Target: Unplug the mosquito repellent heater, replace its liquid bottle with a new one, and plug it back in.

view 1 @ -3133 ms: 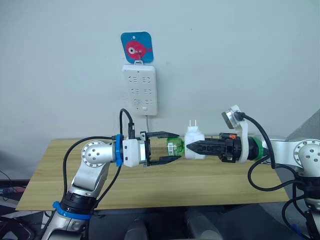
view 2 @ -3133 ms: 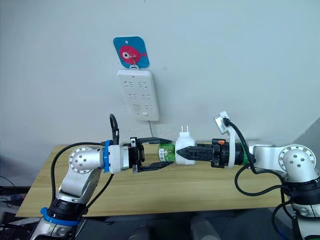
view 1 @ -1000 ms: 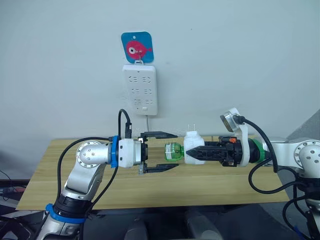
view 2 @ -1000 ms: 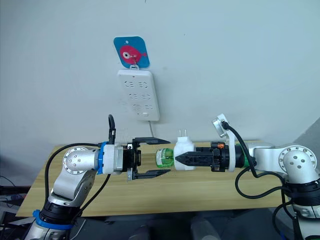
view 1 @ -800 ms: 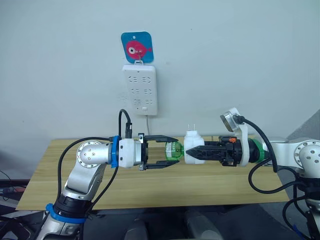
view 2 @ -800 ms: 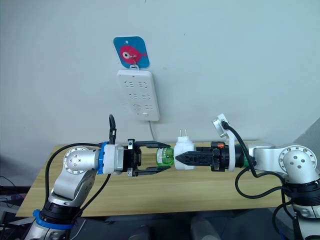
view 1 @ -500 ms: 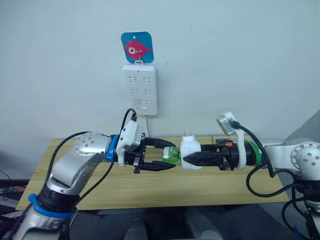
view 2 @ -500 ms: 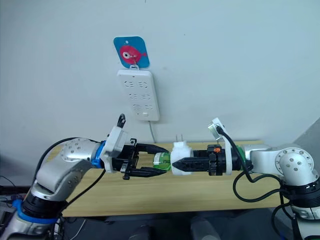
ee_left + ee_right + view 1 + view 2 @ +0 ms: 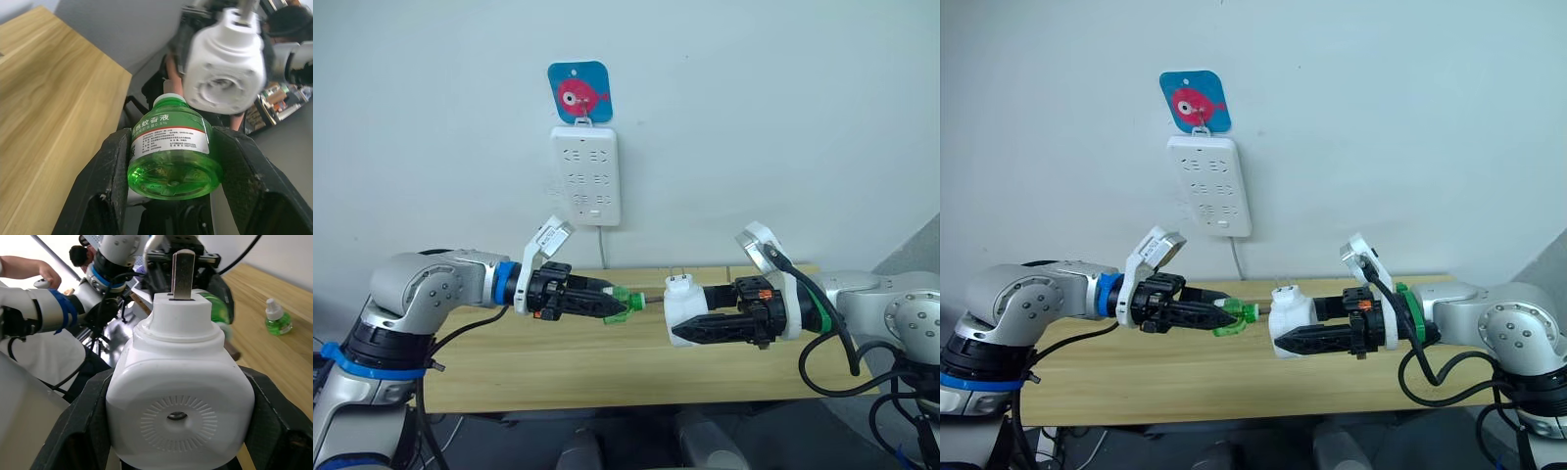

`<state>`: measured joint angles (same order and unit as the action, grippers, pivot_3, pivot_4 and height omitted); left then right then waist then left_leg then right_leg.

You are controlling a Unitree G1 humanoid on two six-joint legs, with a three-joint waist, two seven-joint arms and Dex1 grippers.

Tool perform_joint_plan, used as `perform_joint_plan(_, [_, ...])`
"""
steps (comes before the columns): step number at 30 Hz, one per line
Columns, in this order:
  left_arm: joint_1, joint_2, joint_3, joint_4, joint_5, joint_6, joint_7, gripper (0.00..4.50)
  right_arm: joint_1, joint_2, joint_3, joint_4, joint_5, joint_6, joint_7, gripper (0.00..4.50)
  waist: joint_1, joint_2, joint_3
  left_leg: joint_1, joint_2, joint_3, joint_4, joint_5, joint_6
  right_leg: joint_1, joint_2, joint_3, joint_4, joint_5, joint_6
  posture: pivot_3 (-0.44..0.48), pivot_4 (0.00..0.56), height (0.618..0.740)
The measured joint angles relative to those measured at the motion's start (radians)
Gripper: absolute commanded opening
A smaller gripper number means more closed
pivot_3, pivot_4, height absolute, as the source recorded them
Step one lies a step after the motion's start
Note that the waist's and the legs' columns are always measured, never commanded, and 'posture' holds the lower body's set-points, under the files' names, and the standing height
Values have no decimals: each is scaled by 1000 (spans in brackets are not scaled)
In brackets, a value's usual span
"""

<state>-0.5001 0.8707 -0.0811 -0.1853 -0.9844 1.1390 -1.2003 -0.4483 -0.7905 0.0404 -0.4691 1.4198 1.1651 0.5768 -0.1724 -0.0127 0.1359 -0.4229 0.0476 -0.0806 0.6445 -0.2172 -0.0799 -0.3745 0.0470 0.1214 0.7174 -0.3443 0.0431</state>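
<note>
My left gripper [image 9: 612, 303] is shut on a green liquid bottle [image 9: 628, 301], held level above the table with its white neck pointing right. In the left wrist view the bottle [image 9: 171, 152] sits clamped between both black fingers [image 9: 110, 181]. A small gap separates it from the white mosquito repellent heater [image 9: 683, 315], which my right gripper [image 9: 693, 329] is shut on, prongs up. The heater's underside [image 9: 227, 63] shows an empty round socket. In the right wrist view the heater [image 9: 181, 396] shows its vented face and a metal prong [image 9: 183, 267]. A second green bottle [image 9: 278, 318] stands on the table.
A white power strip [image 9: 586, 176] hangs on the wall under a blue fish hook [image 9: 579, 93], its cord dropping behind the wooden table [image 9: 607, 367]. A person's hand [image 9: 44, 269] shows beyond the table in the right wrist view.
My left gripper has shut on the green bottle and drawn it leftward out of the heater. The right gripper has shifted and tilted the heater slightly. The arms now stand apart.
</note>
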Motion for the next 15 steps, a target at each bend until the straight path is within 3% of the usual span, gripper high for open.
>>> perform_joint_plan(6, [143,12,12,-26,172,-239,-3,2218,75,-128,30,65,-307,-51,-16,3042,8,0,0,0,-1,1,0,0,0,0,-1,1,-1,0,0,-154,100,704])
perform_joint_plan(10, [239,-51,6,-85,289,-432,24,2218,121,-180,204,225,-678,-159,-67,3042,14,-1,1,0,-1,4,0,0,0,0,-2,3,-1,0,0,-139,112,704])
perform_joint_plan(15, [297,-113,-15,-139,400,-606,52,2218,106,-206,396,410,-1032,-375,4,3042,18,2,4,3,-1,6,0,0,0,0,-2,5,-1,0,0,-129,120,704])
